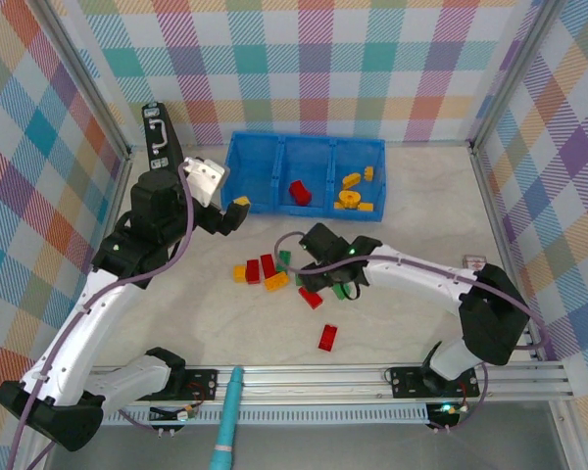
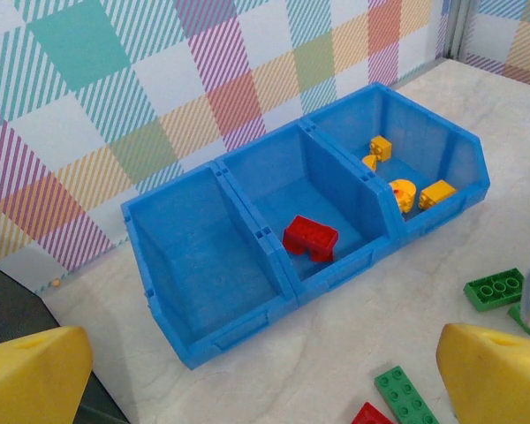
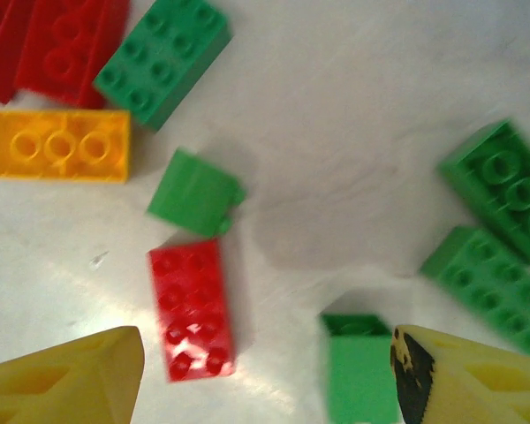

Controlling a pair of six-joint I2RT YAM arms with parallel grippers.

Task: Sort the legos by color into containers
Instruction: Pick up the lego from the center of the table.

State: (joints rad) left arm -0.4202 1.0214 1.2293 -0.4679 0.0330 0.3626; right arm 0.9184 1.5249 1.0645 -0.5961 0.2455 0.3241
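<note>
Fingers of left arm [image 2: 35,375] released facing front edge of blue tray [image 2: 230,336], right fingers [image 3: 62,375] parted astride red brick [image 3: 190,309]

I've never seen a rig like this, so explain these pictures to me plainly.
Two robot arms stand at a table, sorting by color. The overhead picture looks down from behind them; the other two come from cameras on each wrist. The left claw is open and empty, facing the blue tray, which holds a red brick in the middle compartment and yellow-orange pieces in the right one. The right claw is open over loose bricks, gripping none.
</note>
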